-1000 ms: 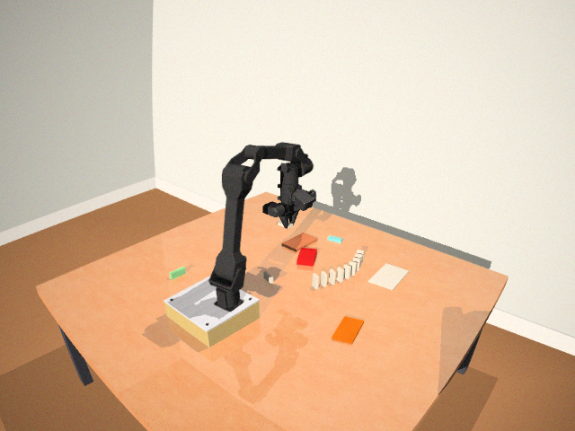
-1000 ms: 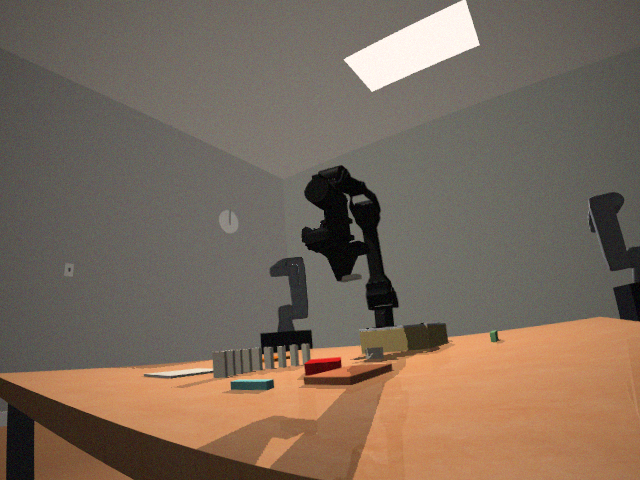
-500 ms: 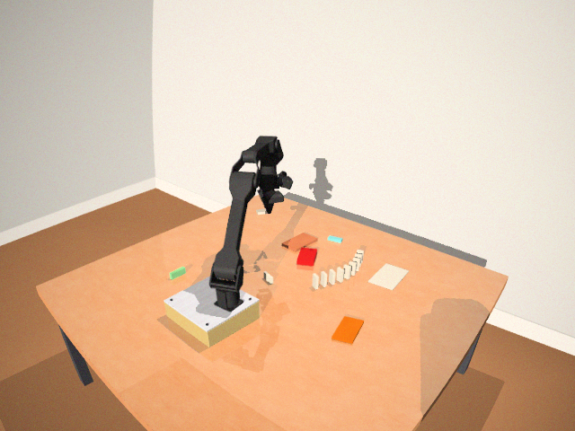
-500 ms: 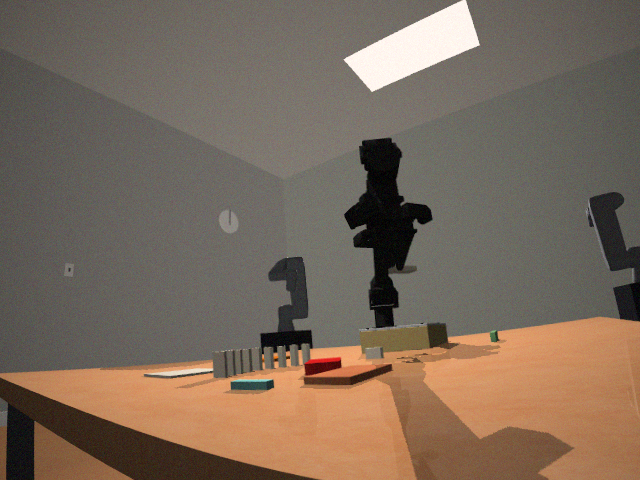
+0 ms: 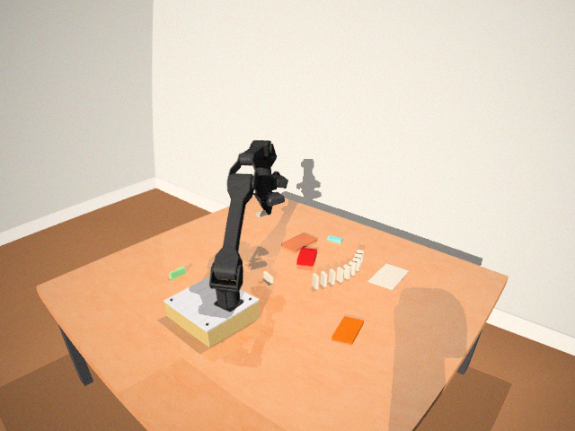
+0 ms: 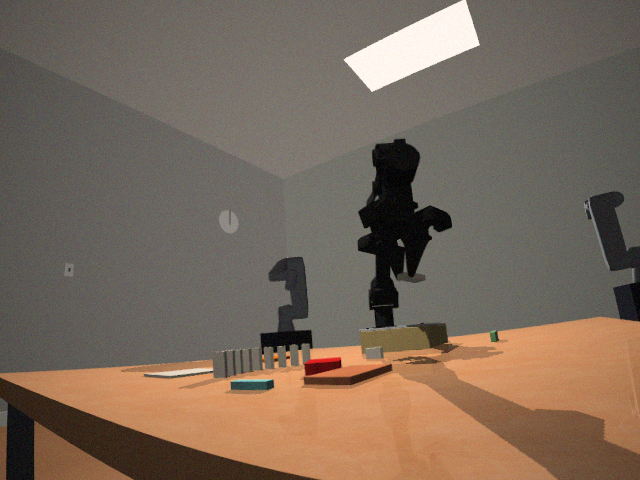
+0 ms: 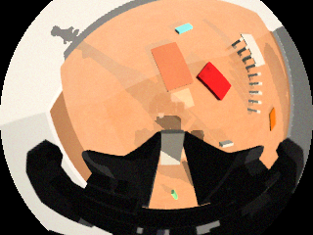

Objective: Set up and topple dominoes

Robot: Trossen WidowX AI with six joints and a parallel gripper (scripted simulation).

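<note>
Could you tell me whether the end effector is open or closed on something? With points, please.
Closed on a pale domino [image 5: 260, 214] [image 6: 411, 277] [image 7: 171, 148], visible between its fingertips.

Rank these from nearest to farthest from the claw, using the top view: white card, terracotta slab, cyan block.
1. Terracotta slab: beside the red block.
2. Cyan block: right of the slab in that view.
3. White card: beyond the curved domino row.

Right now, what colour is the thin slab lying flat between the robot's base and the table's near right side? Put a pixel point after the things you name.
Orange [image 5: 348, 329]; the top view shows it best.
</note>
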